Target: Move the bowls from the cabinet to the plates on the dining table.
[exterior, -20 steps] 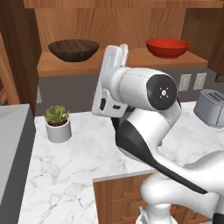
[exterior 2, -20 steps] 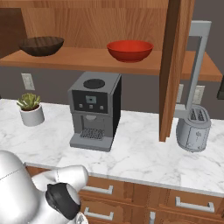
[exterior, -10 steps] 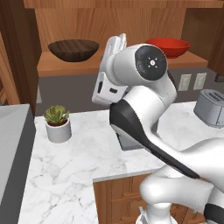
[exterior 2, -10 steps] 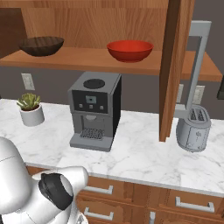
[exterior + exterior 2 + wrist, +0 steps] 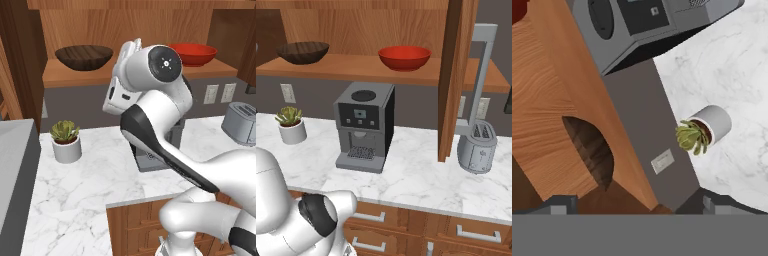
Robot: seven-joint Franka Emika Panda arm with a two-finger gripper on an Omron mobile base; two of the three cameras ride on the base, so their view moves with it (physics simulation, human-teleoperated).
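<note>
Toaster [image 5: 476, 147] whole from right base; arm hides coffee machine [image 5: 150, 159] left.

left base: we looked from behind-left, close on the arm [image 5: 165, 125].
right base: from behind-right.
shared: cabinet [image 5: 406, 75] shelf, counter [image 5: 421, 175].
hand: rolled, near the shelf.

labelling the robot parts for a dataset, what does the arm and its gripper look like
The arm is glossy white with rounded, bulbous links, a black band at the joints and a dark round cap with small markings on one joint. The gripper shows two small dark grey finger tips.
</note>
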